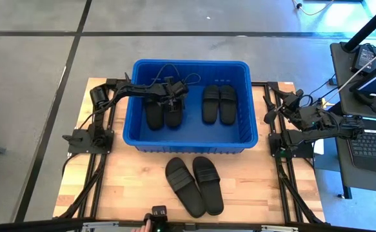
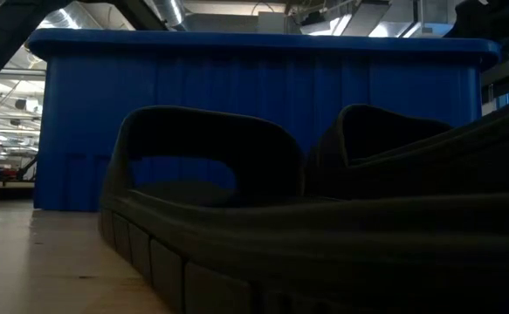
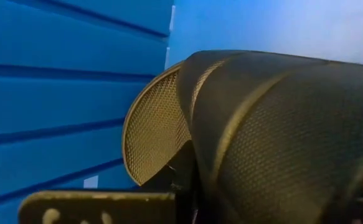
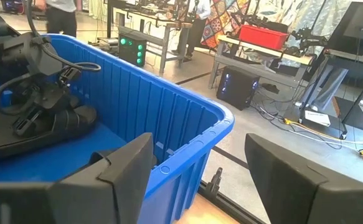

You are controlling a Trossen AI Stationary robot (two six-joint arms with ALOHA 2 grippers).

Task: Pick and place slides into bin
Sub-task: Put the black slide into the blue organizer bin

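The blue bin stands at the table's far middle. Several black slides lie in it: one pair at its right, and at its left one slide beside another. My left gripper reaches into the bin and is shut on that second slide, which fills the left wrist view. Two more slides lie sole down on the table in front of the bin; they also show in the low view. My right gripper is open and empty beside the bin's right wall. My left gripper holds the slide at its far end, by the strap; one finger lies against it and the other is hidden by the slide. The fingers come from above, slanting down into the bin. The slide sits low in the bin, beside the other slide.
The bin's right wall and rim stand close in front of my right gripper. Bare wood lies to the left and right of the two slides on the table. A desk with a laptop stands beyond the table's right edge.
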